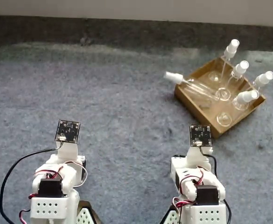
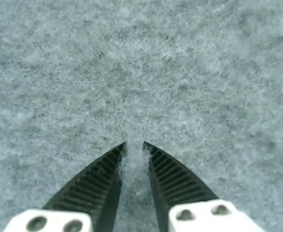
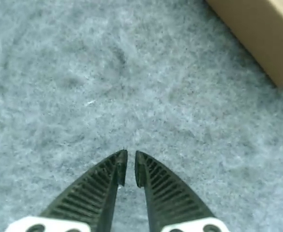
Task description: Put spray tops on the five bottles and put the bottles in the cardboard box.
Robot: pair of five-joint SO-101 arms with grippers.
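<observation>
Beneath the cardboard box (image 1: 194, 109), fuzzy grey mat (image 1: 117, 93), dark band (image 1: 127, 30) beyond.

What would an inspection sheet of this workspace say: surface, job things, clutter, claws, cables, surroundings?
Surface: grey fuzzy mat.
Job's things: five bottles, spray tops on, in the box; one lies tilted, top past the rim.
Clutter: nothing seen.
Claws: left claw and right claw shut, empty, over the mat.
Cables: black cable by the left arm; red and white wires on both arms.
Surroundings: dark strip, pale wall.
</observation>
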